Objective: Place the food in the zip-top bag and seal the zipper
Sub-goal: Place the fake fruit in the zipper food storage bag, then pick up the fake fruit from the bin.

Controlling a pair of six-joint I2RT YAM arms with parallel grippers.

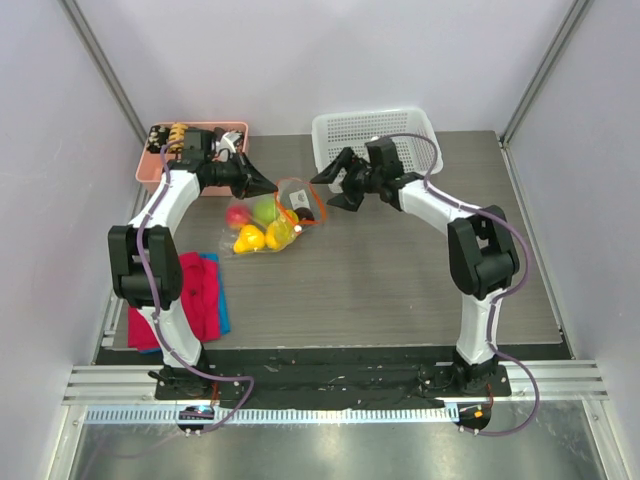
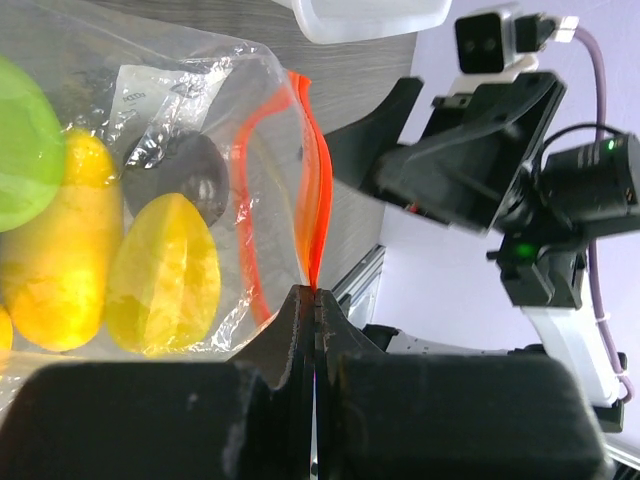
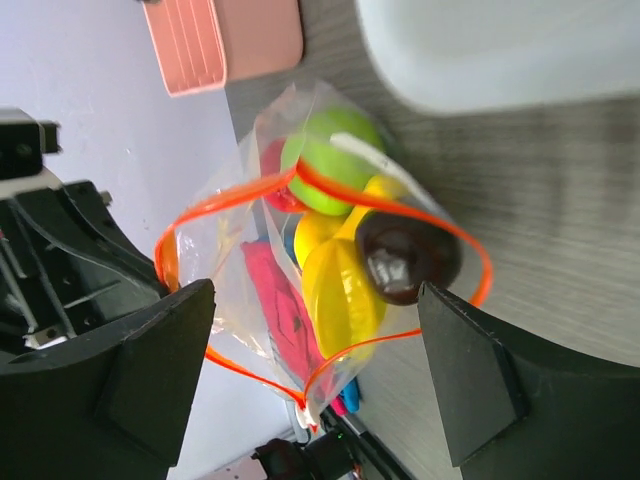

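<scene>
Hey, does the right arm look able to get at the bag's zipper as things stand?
Probably yes. The right gripper is open, and its wrist view shows the zipper straight ahead between its fingers, with nothing in front. The left gripper pinches one end only.

The grey tabletop (image 1: 400, 280) carries the zip-top bag (image 1: 262, 228) between the left claw (image 1: 270, 187) and right claw (image 1: 328, 190). A white basket (image 1: 330, 125) sits just behind the right claw, a pink tray (image 1: 150, 168) behind the left, and a red-pink cloth (image 1: 200, 295) well nearer than it.

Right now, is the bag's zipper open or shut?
Open. In the right wrist view the zipper spreads into a wide loop, its two sides apart; the left tool pinches one end.
</scene>
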